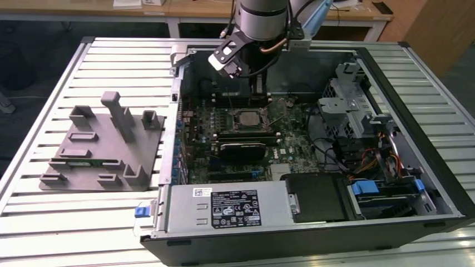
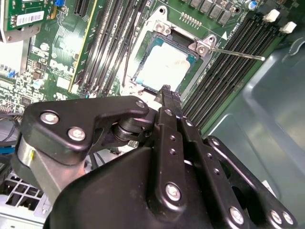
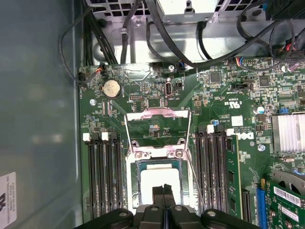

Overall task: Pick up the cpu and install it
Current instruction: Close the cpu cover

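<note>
Jaws, seemingly clenched empty, hover just above cpu (image 3: pixel 152 176) seated in socket (image 3: pixel 135 183).

A black printed label (image 1: pixel 236 208) covers the power supply (image 1: pixel 186 207); a barcode sticker (image 2: pixel 28 18) marks a green card, and a white sticker (image 3: pixel 7 205) the case wall. Their fine print cannot be made out.
</note>
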